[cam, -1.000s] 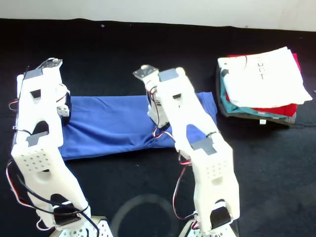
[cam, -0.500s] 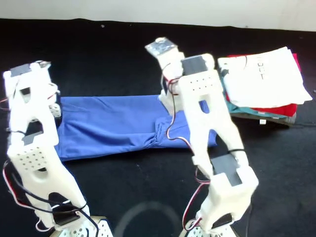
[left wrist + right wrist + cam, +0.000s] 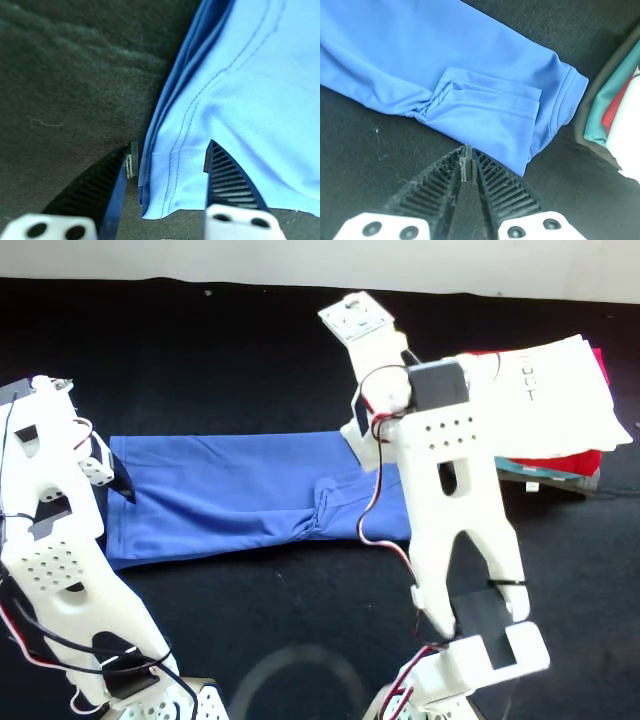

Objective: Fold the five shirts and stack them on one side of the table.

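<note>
So the blue shirt (image 3: 225,495) is lying flat and folded into a long strip across the middle of the black bench (image 3: 250,350), with a twisted bunch (image 3: 320,512) of fabric near its right end. The stack of folded shirts (image 3: 545,390) sits over on the right side of the bench, white one on top, red and teal peeking out under it.

The right arm (image 3: 450,500) is the annoying bit: from above it covers the shirt's right end and part of the stack's near corner.

The left pincer (image 3: 167,172) is spread, with the shirt's left hem corner between its fingers, one over bare bench and one over blue cloth. Can't tell if either actually touches the fabric.

The right pincer (image 3: 465,162) is pressed together on nothing, hanging over bare bench just beside the shirt's near edge.
</note>
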